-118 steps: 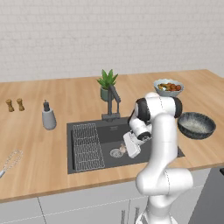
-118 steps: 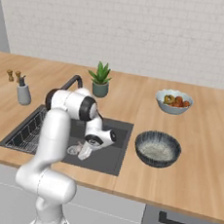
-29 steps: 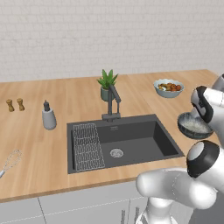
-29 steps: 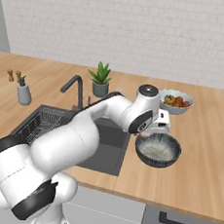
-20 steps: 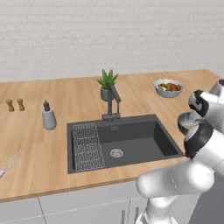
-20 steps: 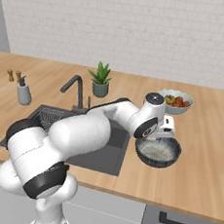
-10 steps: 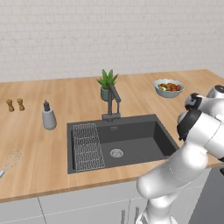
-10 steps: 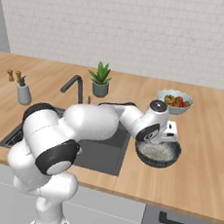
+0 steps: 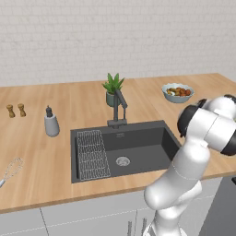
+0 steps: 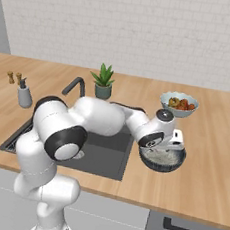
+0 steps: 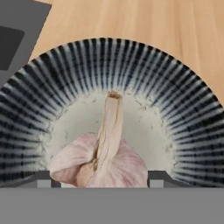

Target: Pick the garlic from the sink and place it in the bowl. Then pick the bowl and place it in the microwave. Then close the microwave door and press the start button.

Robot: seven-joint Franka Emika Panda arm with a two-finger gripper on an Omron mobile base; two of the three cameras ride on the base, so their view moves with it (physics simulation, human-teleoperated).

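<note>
Claw (image 10: 172, 145) sits low over the bowl (image 10: 161, 158) in the right base view, on the wooden tabletop (image 10: 207, 167) just right of the sink (image 10: 105, 153). The arm reaches across the basin from the left to get there.

Hand view: the garlic (image 11: 101, 161) is held over the bowl (image 11: 65, 70), pinkish-white bulb near the bottom edge, stem pointing up toward the middle of the pale, speckled inner floor. The striped dark-and-white inner wall arcs around it above, left and right. The two dark finger tips (image 11: 43, 179) show at either side of the bulb, one left and one right. They press on the bulb, so the claw is closed on the garlic, holding it.

Left base view: the sink (image 9: 138, 147) shows its round silver drain (image 9: 122, 161) and the wire rack (image 9: 92, 154) on its left side. The arm's elbow covers the bowl here.

Other items on the tabletop: a white bowl of colourful food (image 10: 178, 103) behind the dark bowl, well apart from it; a potted plant (image 10: 103, 83) behind the sink beside the faucet (image 10: 74, 86); a grey dispenser bottle (image 9: 51, 122), two small shakers (image 9: 15, 110) and a whisk (image 9: 12, 169) to the left.
</note>
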